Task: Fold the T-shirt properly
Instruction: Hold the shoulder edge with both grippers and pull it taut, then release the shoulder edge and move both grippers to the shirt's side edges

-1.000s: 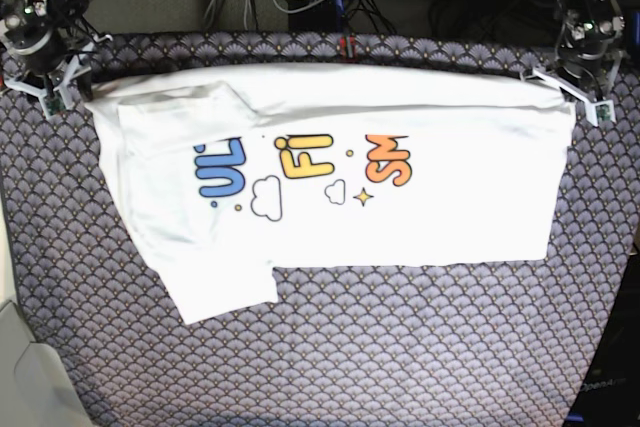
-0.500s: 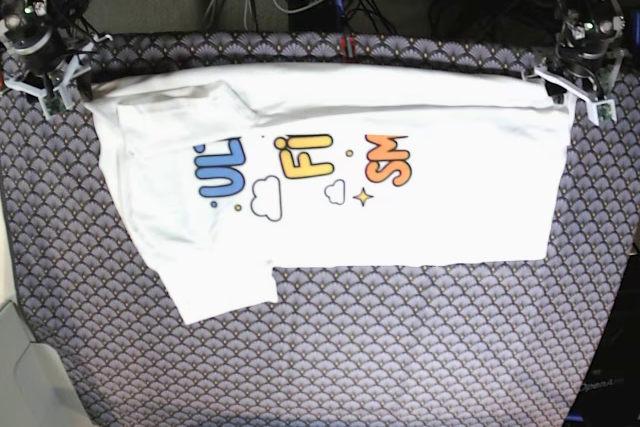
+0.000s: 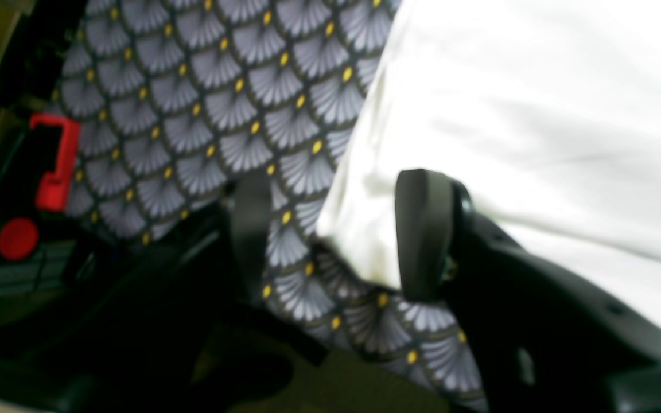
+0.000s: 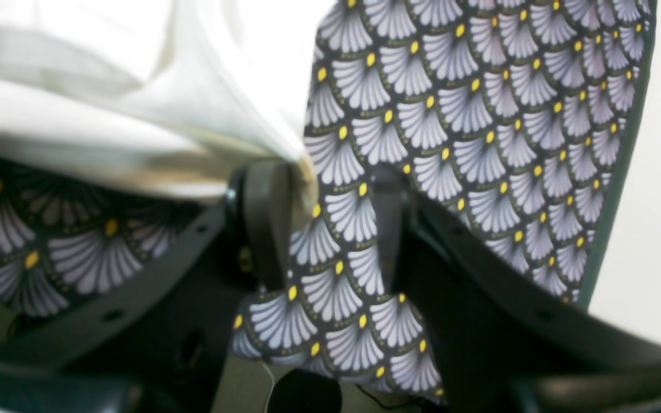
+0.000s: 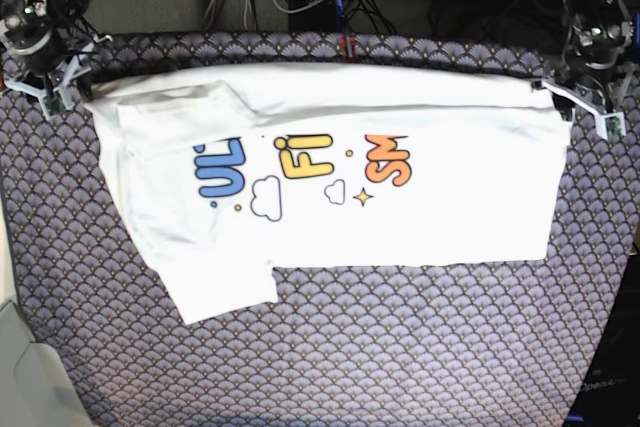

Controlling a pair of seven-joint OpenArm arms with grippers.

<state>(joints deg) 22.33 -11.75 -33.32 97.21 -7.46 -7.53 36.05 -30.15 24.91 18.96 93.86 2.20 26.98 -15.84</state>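
Your left gripper (image 3: 336,229) has just let go; its jaws now stand apart around the T-shirt (image 5: 400,217) corner. Your right gripper (image 4: 325,223) gapes beside the other corner, so this fold is laid.

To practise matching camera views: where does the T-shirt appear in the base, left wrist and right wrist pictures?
Base: T-shirt spreads across the middle, print up.
Left wrist: T-shirt fills the upper right.
Right wrist: T-shirt occupies the upper left.
Shared landmark: the fan-patterned table cover, also at and.

arms: black, jointed | left gripper (image 3: 336,235): dark, flat rounded fingers | right gripper (image 4: 330,229): same, screw holes
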